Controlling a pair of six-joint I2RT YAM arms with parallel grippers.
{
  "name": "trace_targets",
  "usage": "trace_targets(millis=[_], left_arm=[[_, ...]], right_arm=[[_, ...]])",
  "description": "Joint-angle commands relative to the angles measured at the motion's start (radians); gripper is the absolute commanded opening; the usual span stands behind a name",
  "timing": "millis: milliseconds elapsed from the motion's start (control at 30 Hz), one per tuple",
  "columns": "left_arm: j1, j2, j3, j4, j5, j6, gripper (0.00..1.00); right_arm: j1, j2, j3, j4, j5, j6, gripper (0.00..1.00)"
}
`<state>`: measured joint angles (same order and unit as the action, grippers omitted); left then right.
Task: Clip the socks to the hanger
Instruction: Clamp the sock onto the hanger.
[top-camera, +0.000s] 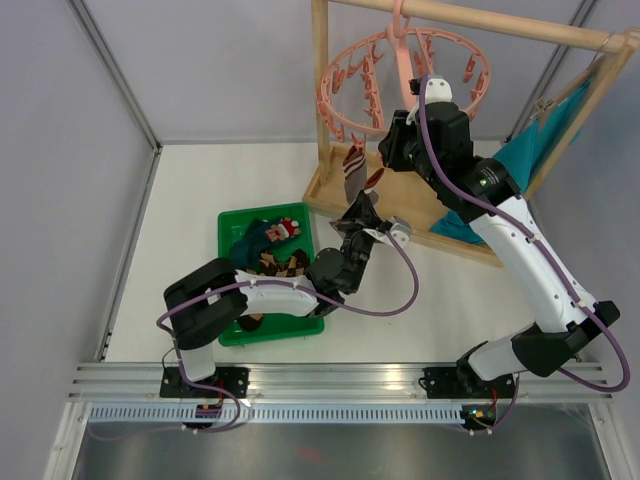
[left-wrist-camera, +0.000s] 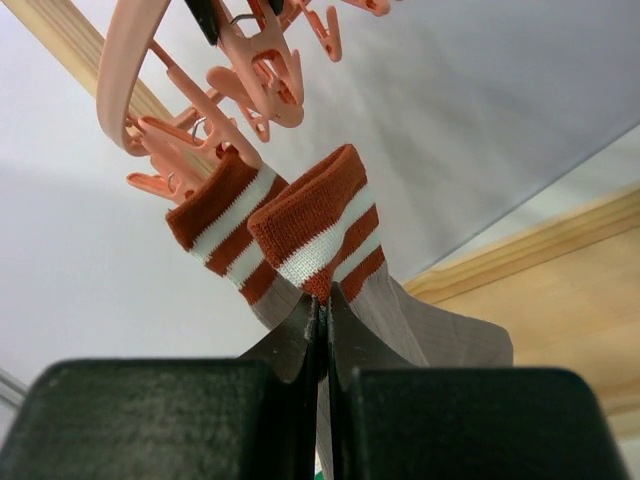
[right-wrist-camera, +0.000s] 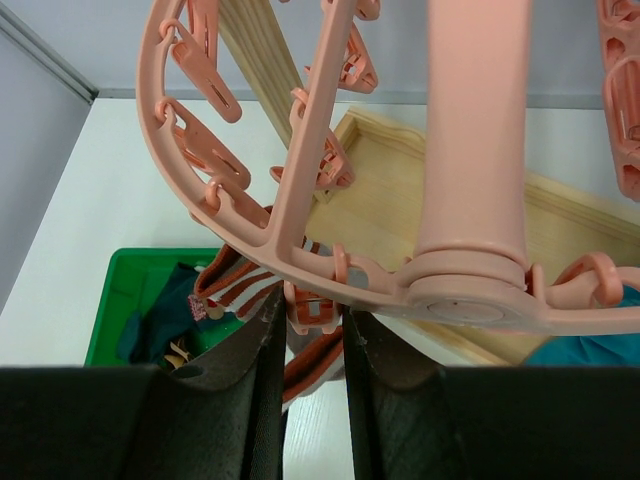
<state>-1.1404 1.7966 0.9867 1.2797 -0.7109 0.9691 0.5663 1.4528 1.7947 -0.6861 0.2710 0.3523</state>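
hanger (left-wrist-camera: 115, 70): cropped at top edge | striped sock (left-wrist-camera: 320, 230) lower part: hidden behind left end effector (left-wrist-camera: 322, 312)

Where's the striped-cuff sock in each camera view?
Top external: striped-cuff sock centre, hanging below the hanger ring.
Left wrist: sock mid-frame under hanger pegs, pinched in the left tool.
Right wrist: sock lower left, behind hanger ring.
Shared landmark: the pink hanger.

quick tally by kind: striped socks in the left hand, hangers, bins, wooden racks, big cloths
striped socks: 1
pink hanger: 1
green bin: 1
wooden rack: 1
teal cloth: 1
total: 5
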Motion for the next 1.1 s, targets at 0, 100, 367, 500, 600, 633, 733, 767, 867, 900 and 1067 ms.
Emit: trace_targets(millis=[0,100,367,500,600,633,733,767,867,900,1067], left_arm=[[-0.004,0.036,0.085,0.382,-0.058,0.111,0.02],[-0.005,0.072,0.151,0.383,-0.087,0.163,0.02],[-0.010,0.107,0.224,0.383,-0.127,0.207,0.02],[-0.010,0.122,0.227,0.383,-0.144,0.204,0.02],[-0.007,0.112,0.213,0.383,-0.153,0.183,0.02],[-0.007,0.106,0.210,0.383,-0.151,0.172,0.02],[-0.002,0.113,0.216,0.383,-0.145,0.174,0.02],[-0.001,0.115,0.219,0.383,-0.142,0.172,0.02],[0.002,0.115,0.216,0.383,-0.131,0.161,0.02],[0.002,0.115,0.214,0.383,-0.128,0.157,0.02],[0.011,0.109,0.214,0.383,-0.125,0.140,0.02]], right_arm=[[0.004,0.012,0.046,0.020,0.016,0.013,0.00],[0.004,0.017,0.057,0.013,0.022,0.013,0.00],[0.006,0.033,0.065,-0.021,0.053,0.019,0.00],[0.006,0.057,0.089,-0.035,0.059,0.027,0.00],[0.006,0.080,0.113,-0.050,0.066,0.031,0.00],[0.004,0.083,0.120,-0.055,0.071,0.033,0.00],[0.006,0.098,0.158,-0.073,0.085,0.034,0.00],[0.004,0.107,0.181,-0.081,0.092,0.036,0.00],[0.004,0.126,0.209,-0.099,0.103,0.037,0.00],[0.006,0.129,0.212,-0.099,0.106,0.037,0.00],[0.006,0.135,0.201,-0.101,0.105,0.050,0.00]])
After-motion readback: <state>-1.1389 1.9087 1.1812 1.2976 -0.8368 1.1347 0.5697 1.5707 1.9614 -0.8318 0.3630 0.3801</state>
